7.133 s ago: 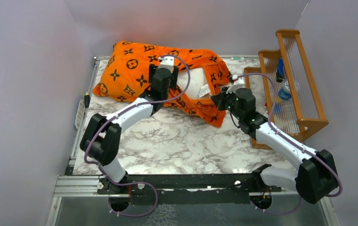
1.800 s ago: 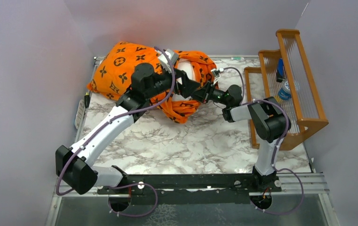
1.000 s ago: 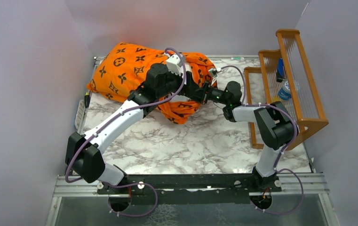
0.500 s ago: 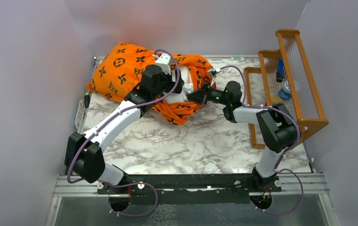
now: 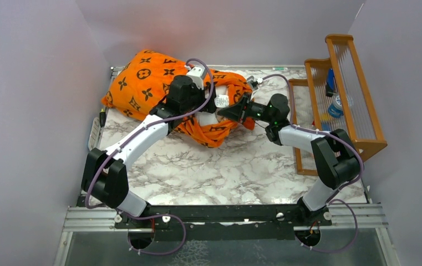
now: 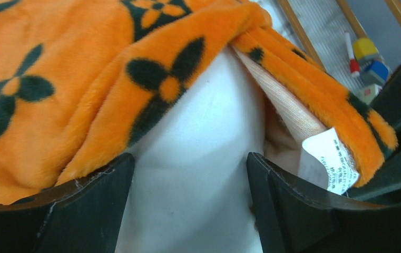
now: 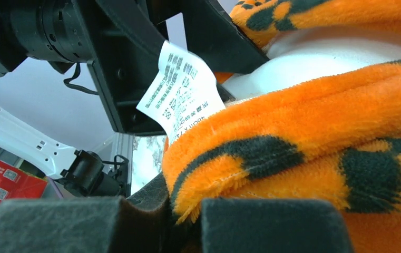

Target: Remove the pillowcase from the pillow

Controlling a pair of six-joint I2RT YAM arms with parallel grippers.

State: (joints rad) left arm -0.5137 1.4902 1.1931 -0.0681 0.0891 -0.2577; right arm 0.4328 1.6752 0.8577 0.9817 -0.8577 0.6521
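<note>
Top external: pillowcase (image 5: 142, 83) bunchier (vs. earlier)

Seen from the bench (image 5: 219, 166) centre, bare marble lies open at 6 o'clock, between the arms. The pillowcase (image 5: 139, 83) fills 10 to 12 o'clock. Both arms crowd its mouth, where the left fingers (image 6: 293, 216) straddle the pillow (image 6: 198, 158). A rack (image 5: 370, 147) blocks 2 o'clock. Walls (image 5: 31, 111) close the sides.

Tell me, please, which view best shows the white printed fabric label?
Right wrist: the white printed fabric label on the orange plush pillowcase is large, print visible. Left wrist shows it partly; top external, only a speck.
</note>
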